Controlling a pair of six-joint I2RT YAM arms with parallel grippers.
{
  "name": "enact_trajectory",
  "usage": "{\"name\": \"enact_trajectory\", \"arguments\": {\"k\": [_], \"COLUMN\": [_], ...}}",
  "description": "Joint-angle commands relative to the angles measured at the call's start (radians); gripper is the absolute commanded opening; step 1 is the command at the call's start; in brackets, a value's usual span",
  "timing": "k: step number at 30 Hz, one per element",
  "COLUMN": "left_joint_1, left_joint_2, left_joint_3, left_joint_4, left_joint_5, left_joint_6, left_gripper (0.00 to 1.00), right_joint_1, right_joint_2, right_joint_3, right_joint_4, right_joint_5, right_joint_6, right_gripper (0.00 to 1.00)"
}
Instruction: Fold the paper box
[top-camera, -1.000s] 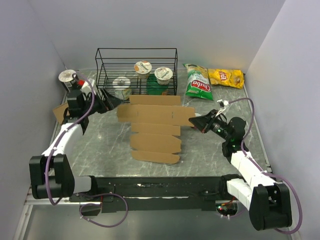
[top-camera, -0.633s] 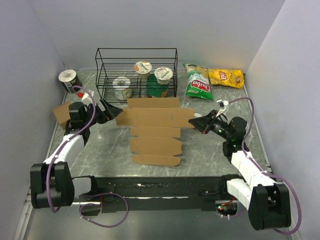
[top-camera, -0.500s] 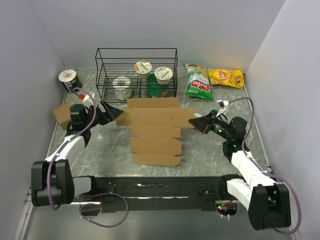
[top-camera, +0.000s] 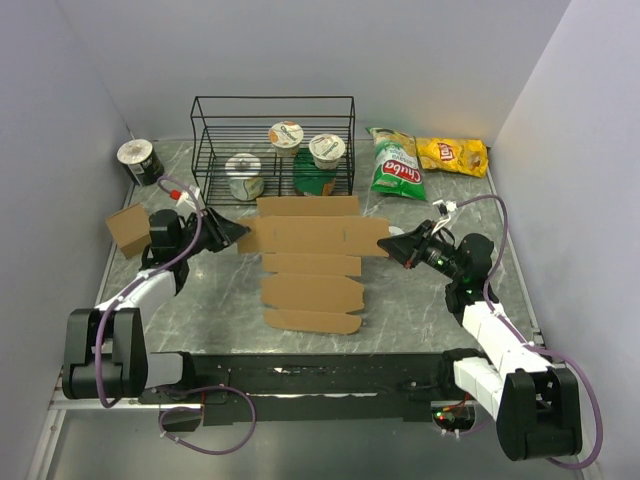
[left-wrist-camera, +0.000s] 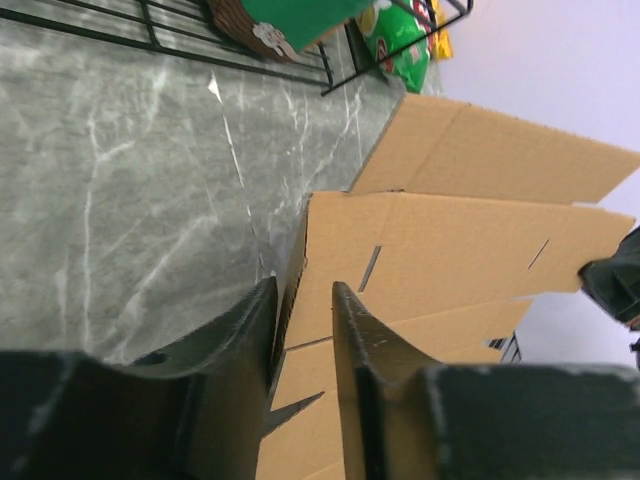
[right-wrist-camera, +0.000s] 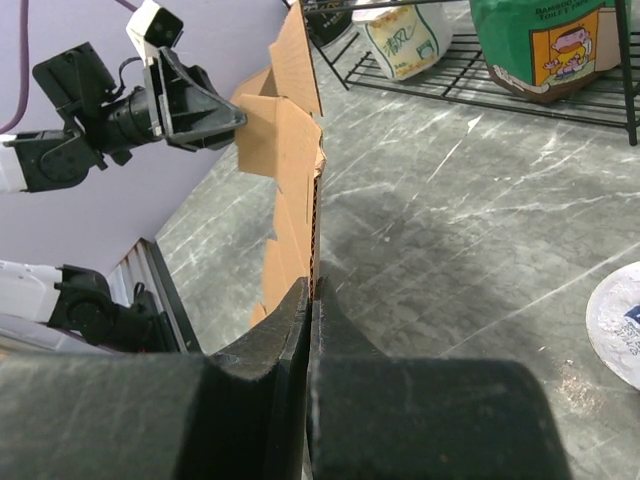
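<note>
Where the overhead view looks down on the grey marbled worktop (top-camera: 200, 300), the paper box (top-camera: 310, 265) lies near its centre as a flat die-cut sheet with flaps, just in front of a black wire rack (top-camera: 272, 98). The left hand (top-camera: 236, 234) meets the paper box at its left edge and the right hand (top-camera: 386, 245) at its right edge, both on the same wide panel. A smaller cardboard box (top-camera: 127, 230) sits beside the left arm, and a green snack bag (top-camera: 398, 165) lies to the right of the wire rack.

Left wrist view: the fingers (left-wrist-camera: 352, 330) of the left hand (left-wrist-camera: 300, 290) stand narrowly apart astride the edge of the paper box (left-wrist-camera: 450, 250), one on each face. Whether they actually pinch it cannot be told.

Right wrist view: the right hand (right-wrist-camera: 310, 290) is pressed closed on the opposite edge of the paper box (right-wrist-camera: 290, 140), which is seen edge-on between its tips, with the left hand (right-wrist-camera: 235, 118) at the far end.
</note>
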Motion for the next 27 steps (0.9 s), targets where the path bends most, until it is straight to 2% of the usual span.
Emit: {"name": "enact_trajectory", "arguments": {"k": [1, 6, 7, 9, 10, 12, 14, 15, 16, 18, 19, 22, 24, 27], "left_joint_1": [-0.042, -0.080, -0.088, -0.116, -0.127, -0.166, -0.197, -0.228, -0.242, -0.272, -0.281, -0.314, -0.326, -0.346], "left_joint_2": [-0.006, -0.026, -0.025, -0.025, -0.026, -0.032, -0.060, -0.084, -0.098, -0.123, -0.146, -0.178, -0.178, -0.161], "left_joint_3": [0.020, 0.027, 0.033, 0.039, 0.046, 0.047, 0.030, 0.021, -0.002, -0.026, -0.054, -0.098, -0.103, -0.086], "left_joint_4": [0.012, -0.037, -0.045, -0.070, -0.079, -0.099, -0.091, -0.058, -0.036, 0.016, 0.068, 0.146, 0.157, 0.133], "left_joint_5": [-0.007, -0.070, -0.078, -0.112, -0.130, -0.173, -0.265, -0.296, -0.343, -0.374, -0.394, -0.411, -0.368, -0.313], "left_joint_6": [0.058, 0.103, 0.121, 0.143, 0.167, 0.207, 0.233, 0.255, 0.267, 0.290, 0.307, 0.350, 0.382, 0.423], "left_gripper": [0.31, 0.29, 0.20, 0.11, 0.04, 0.01, 0.01, 0.01, 0.01, 0.01, 0.01, 0.01, 0.01, 0.01], "right_joint_1": [-0.007, -0.007, -0.007, -0.008, -0.008, -0.008, -0.010, -0.010, -0.008, -0.010, -0.008, -0.008, -0.005, 0.004], "right_joint_2": [-0.026, -0.034, -0.034, -0.034, -0.034, -0.038, -0.054, -0.064, -0.072, -0.104, -0.117, -0.163, -0.204, -0.229], "right_joint_3": [0.031, 0.028, 0.028, 0.034, 0.039, 0.055, 0.084, 0.097, 0.109, 0.141, 0.151, 0.184, 0.177, 0.180], "right_joint_4": [0.002, -0.012, -0.013, -0.040, -0.051, -0.118, -0.185, -0.223, -0.317, -0.398, -0.470, -0.545, -0.506, -0.443], "right_joint_5": [0.002, 0.011, 0.012, 0.028, 0.037, 0.086, 0.132, 0.167, 0.257, 0.336, 0.430, 0.500, 0.458, 0.379], "right_joint_6": [-0.044, -0.058, -0.061, -0.066, -0.072, -0.078, -0.096, -0.104, -0.110, -0.118, -0.113, -0.144, -0.188, -0.280], "right_gripper": [0.00, 0.00, 0.00, 0.01, 0.01, 0.04, 0.14, 0.36, 0.50, 0.77, 0.82, 0.88, 0.93, 0.94]}}
